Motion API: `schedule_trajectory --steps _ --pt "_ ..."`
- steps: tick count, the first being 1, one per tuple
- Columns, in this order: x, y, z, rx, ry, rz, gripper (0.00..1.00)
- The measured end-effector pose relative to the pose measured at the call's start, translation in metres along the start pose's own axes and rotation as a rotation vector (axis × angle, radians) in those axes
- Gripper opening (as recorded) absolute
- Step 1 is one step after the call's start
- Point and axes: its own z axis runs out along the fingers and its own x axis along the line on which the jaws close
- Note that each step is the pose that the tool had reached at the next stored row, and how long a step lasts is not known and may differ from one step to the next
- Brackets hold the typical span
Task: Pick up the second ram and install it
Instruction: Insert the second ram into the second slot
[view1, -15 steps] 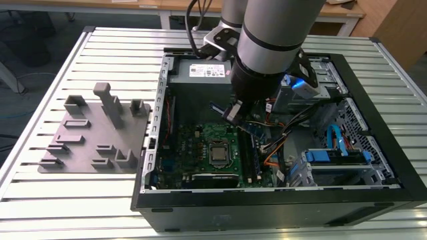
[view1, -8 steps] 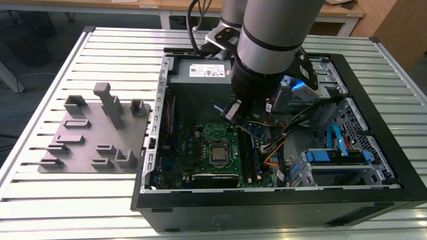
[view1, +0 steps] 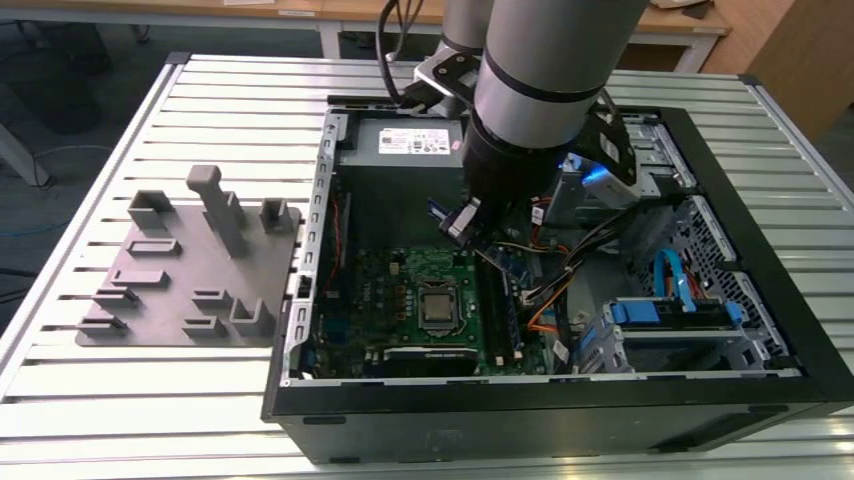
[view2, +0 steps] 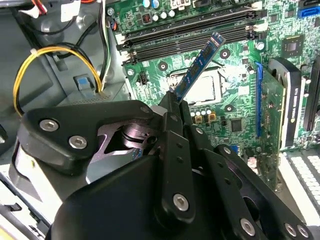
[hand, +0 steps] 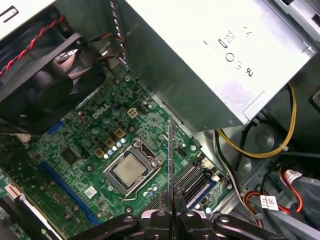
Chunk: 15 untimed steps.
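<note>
Gripper (hand: 172, 202) tight on second ram (hand: 170, 155), above motherboard (view1: 400, 275), at one o'clock from processor (view1: 438, 303) in exterior view.

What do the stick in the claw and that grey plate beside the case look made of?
The second ram, clamped in the claw, looks like rigid circuit board: thin, flat, blue face dotted with tiny parts. The grey fixture plate is probably matte plastic: uniform dull grey, no glints, though painted metal is possible.

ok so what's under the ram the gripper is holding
Under the second ram, held off the board by the gripper, lie the green motherboard, its processor socket and black memory slots. The gripper covers the stick's held end.
</note>
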Motion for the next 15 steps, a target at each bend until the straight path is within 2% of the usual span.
schedule_trajectory --steps 9,15 --pt "0.0000 0.0000 0.0001 0.0057 -0.0076 0.070 0.11" --pt "0.0000 0.0000 0.0002 0.0112 -0.0147 0.137 0.11"
